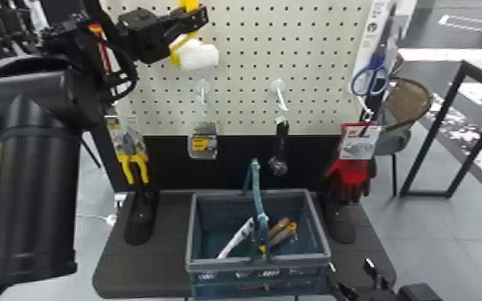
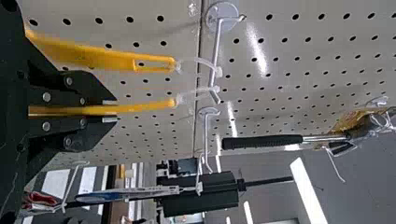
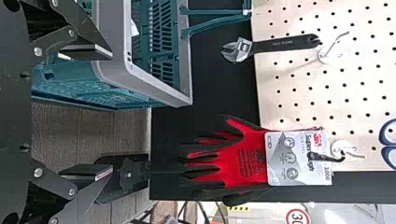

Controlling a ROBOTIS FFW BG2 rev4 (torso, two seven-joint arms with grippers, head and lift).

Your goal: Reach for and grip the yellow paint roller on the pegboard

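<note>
Step in hand: gripping, judged all but complete. Yellow paint roller [image 1: 199,57], one, white sleeve, held by its handle [image 2: 147,107] in the left pincer [image 2: 109,110], which is closed on it. Next move, as judged: the grip to be confirmed as firm; for any removal, the clear loop [image 2: 198,91] to be eased over the free end of the metal hook [image 2: 215,53] without a tug on the pegboard [image 1: 244,50].

Position: handle set between the two fingertips, its end projecting past them towards the hook, by which it is carried on its loop. In the head view, the sleeve is seen just below the left pincer, in front of the pegboard. Second yellow handle [image 2: 102,57]: one, alongside, outside the fingers, hung from the same hook; a snag between loops is possible.

Right pincer [image 3: 107,112]: open, empty, placed near the basket [image 1: 197,264] on the desk [image 1: 160,256].
</note>
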